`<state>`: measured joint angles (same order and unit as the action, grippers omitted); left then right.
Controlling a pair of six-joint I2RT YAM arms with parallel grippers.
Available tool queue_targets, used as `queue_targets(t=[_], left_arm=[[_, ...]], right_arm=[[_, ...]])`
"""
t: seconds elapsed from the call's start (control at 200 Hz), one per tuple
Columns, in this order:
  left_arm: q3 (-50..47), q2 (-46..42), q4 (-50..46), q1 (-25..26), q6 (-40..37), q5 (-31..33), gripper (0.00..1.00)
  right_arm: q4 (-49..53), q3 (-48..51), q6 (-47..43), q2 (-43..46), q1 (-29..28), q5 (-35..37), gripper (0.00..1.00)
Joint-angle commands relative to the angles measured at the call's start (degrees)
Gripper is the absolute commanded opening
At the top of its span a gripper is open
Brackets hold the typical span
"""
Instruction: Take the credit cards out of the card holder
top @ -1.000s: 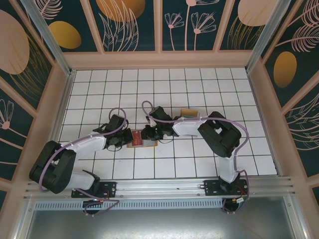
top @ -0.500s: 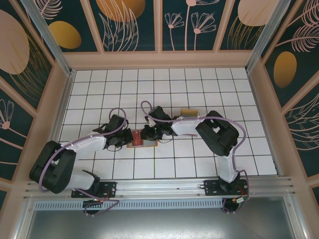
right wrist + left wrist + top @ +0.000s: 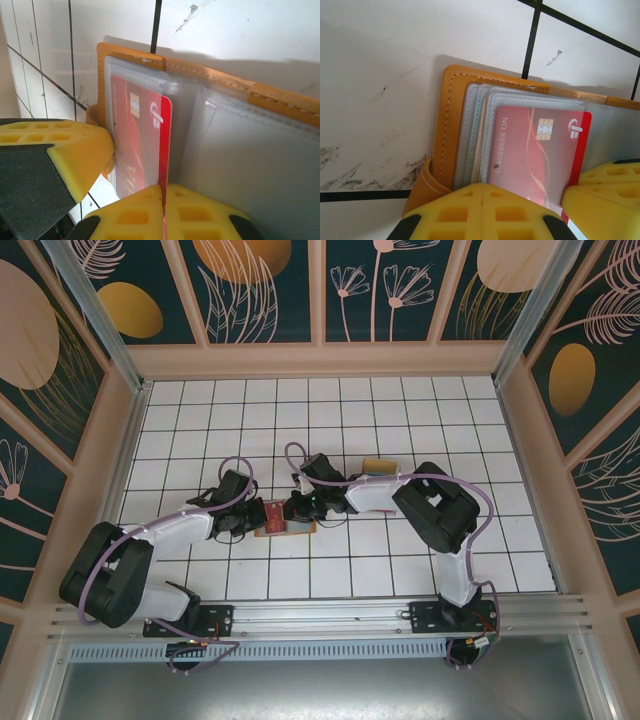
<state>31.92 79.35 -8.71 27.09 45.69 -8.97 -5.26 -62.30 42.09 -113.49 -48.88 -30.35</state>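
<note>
Card holder (image 3: 283,520) lying open near the table's middle, red card (image 3: 142,145) partly out of its clear sleeve. With right fingers (image 3: 200,210) clamped on the card's edge, pull straight along the sleeve, pinning the holder's outer edge under left fingers (image 3: 450,210), pressed together.

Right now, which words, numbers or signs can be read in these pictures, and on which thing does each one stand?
"NO 88888": on the red card; the digits after it are unclear.
White logo beside the chip on the card: a sign, not a readable word.
The card's print in the right wrist view: too blurred to read.
The holder: no text on it.
</note>
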Motion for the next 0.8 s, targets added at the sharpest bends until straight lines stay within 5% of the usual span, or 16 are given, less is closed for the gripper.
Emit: queue_targets(t=[0.0, 0.295, 0.395, 0.796], left_arm=[[-0.77, 2.07, -3.09, -0.12, 0.34, 0.39, 0.0], [-0.64, 2.3, -3.02, -0.13, 0.19, 0.18, 0.0], [-0.68, 2.55, -2.98, -0.11, 0.17, 0.32, 0.0], [-0.37, 2.83, -3.42, -0.11, 0.06, 0.71, 0.0]], right_arm=[[-0.44, 1.3, 0.44, 1.79, 0.55, -0.58, 0.1], [-0.71, 1.66, 0.47, 1.96, 0.63, -0.84, 0.15], [-0.83, 1.9, 0.52, 2.26, 0.72, -0.94, 0.0], [-0.99, 6.27, 0.35, 5.75, 2.69, -0.41, 0.0]])
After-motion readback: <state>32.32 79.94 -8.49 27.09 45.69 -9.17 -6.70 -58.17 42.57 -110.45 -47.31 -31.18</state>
